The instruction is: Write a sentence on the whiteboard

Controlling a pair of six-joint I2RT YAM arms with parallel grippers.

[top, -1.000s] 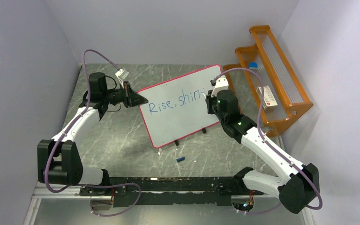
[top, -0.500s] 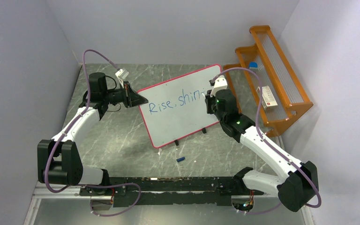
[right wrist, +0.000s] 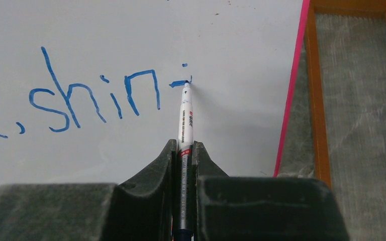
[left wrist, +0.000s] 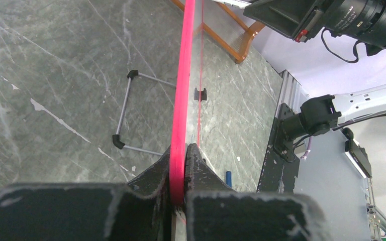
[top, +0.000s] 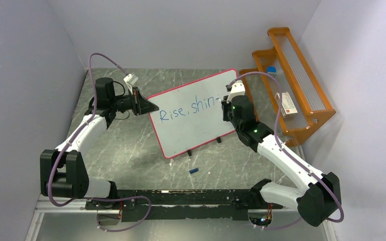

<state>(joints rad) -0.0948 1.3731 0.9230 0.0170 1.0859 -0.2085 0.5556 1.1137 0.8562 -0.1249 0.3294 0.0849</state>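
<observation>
Whiteboard [top: 196,133] stands tilted on the desk [top: 125,145], light, stiff and apt to slide, so the left end effector [left wrist: 182,150] clenches its frame [left wrist: 186,75] while the right end effector [right wrist: 184,145] grips the marker [right wrist: 186,118], tip touching the sentence [right wrist: 95,98].

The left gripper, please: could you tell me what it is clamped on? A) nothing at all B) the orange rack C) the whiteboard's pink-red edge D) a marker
C: in the left wrist view the left gripper is shut on the pink-red edge of the whiteboard.
</observation>
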